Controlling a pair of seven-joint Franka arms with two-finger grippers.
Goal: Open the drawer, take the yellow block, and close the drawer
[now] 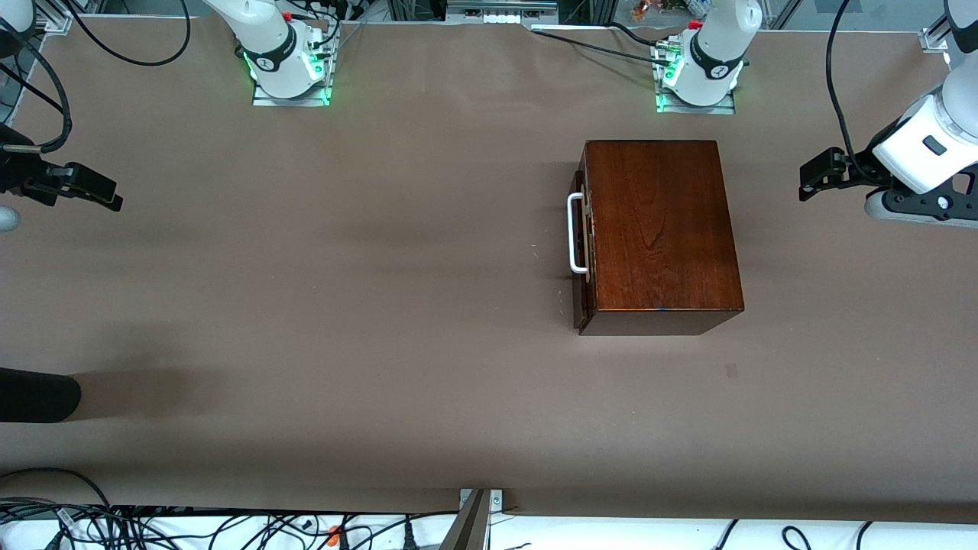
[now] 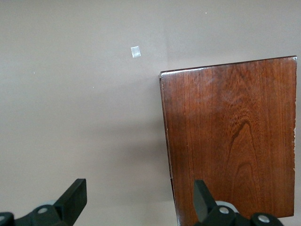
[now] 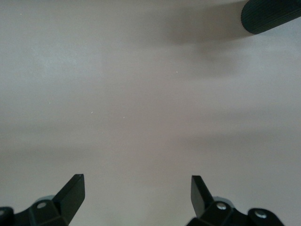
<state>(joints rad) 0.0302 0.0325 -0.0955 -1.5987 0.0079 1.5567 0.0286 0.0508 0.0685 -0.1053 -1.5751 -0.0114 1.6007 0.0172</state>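
While the dark reddish-brown wooden box (image 1: 661, 229) rests on the brown table (image 1: 344, 305) toward the left arm's end, its drawer (image 1: 581, 252) is seen pushed in, with the dark wood front nearly flush against the box and only a thin gap showing. A white U-shaped bar handle (image 1: 574, 233) is mounted on that front, which is turned toward the right arm's end of the table. No part of the drawer's interior is exposed, and the yellow block cannot be seen in any view.

The left gripper (image 2: 138, 202) is held up at the left arm's end of the table, just beside the box; in the left wrist view its two black fingers (image 2: 75, 197) are spread wide, with nothing between them, over the table edge of the box. A small pale patch (image 2: 135, 52) is seen on the table near a corner of the box.

The right gripper (image 3: 137, 195) is held over bare table at the right arm's end, well apart from the box. Its fingers (image 3: 73, 193) are likewise spread wide and nothing is gripped. A dark ribbed cylindrical object (image 3: 272, 15) is seen at the table's edge near it.
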